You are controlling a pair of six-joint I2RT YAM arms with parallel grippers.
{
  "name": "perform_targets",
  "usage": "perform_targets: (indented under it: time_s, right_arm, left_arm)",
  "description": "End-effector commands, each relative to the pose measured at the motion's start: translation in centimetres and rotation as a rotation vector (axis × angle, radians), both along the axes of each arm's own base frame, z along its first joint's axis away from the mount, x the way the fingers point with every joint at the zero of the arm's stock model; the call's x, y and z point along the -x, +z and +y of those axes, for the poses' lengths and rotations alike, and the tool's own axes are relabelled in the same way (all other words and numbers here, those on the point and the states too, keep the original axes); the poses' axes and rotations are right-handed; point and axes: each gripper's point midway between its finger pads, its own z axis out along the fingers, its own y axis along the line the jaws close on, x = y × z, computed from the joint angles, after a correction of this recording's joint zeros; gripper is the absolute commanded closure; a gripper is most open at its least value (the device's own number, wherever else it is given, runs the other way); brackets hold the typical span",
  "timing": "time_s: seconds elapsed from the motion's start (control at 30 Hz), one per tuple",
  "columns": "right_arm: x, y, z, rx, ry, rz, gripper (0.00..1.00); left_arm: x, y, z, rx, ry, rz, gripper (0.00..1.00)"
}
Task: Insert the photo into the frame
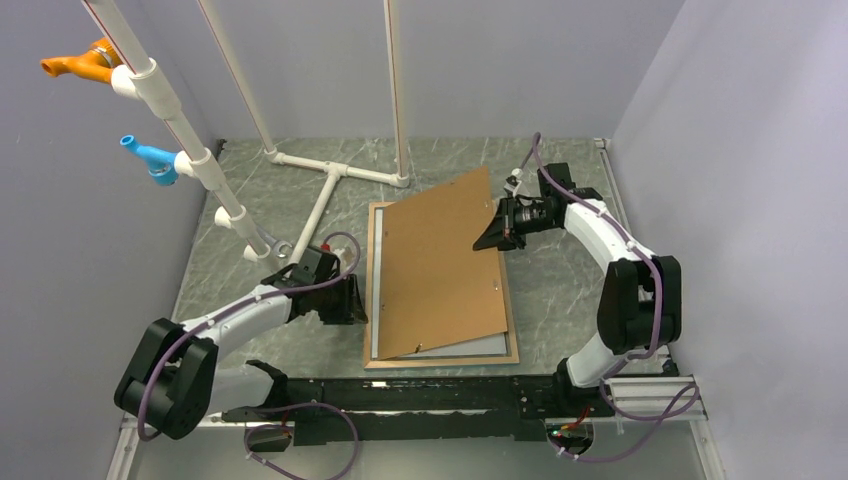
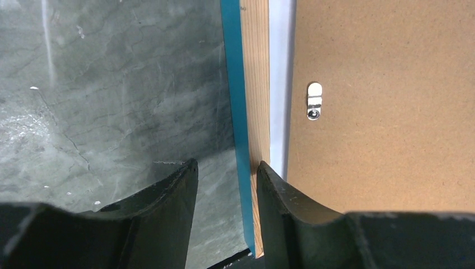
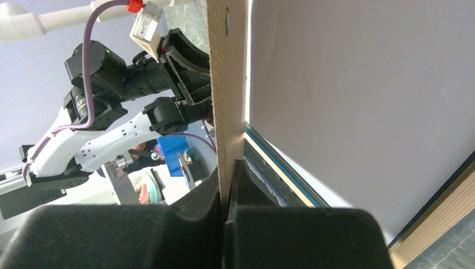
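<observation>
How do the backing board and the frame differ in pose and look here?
The frame lies flat and square on the table; the backing board sits skewed across it, its right edge pinched in the shut right hand. The frame has a light wood rim with a blue outer side; the board is plain brown. Both are large thin rectangles of similar size.

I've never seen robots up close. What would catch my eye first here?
The big flat brown backing board lies askew over the thin light-wood picture frame in the middle, its right edge pinched by the right gripper. The left gripper stands with jaws apart at the frame's left rail. Far left, an orange plastic fitting and a blue plastic fitting stick out from white pipes.
</observation>
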Motion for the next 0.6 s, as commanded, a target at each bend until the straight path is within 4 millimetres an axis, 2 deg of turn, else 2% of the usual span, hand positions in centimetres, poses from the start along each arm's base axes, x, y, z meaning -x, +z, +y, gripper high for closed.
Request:
perform_targets:
  time_s: [0.0,0.3,0.57]
  right_arm:
    - [-1.3,2.6,0.9,-0.074,0.038,-0.077,1.0]
    - [-2.0,1.8,1.3,-0.057,0.065,-0.072,1.0]
    - [-1.6,-0.4,1.6,-0.007,0.083,-0.051,1.0]
  left_arm:
    - [-0.9,-0.3,0.2,-0.029,-0.021,-0.034,0.53]
    - [-0.7,-1.7,0.5,-0.057,-0.028,0.002,0.55]
    - [-0.7,-2.1,0.7,-0.078,-0.031,0.014,0.57]
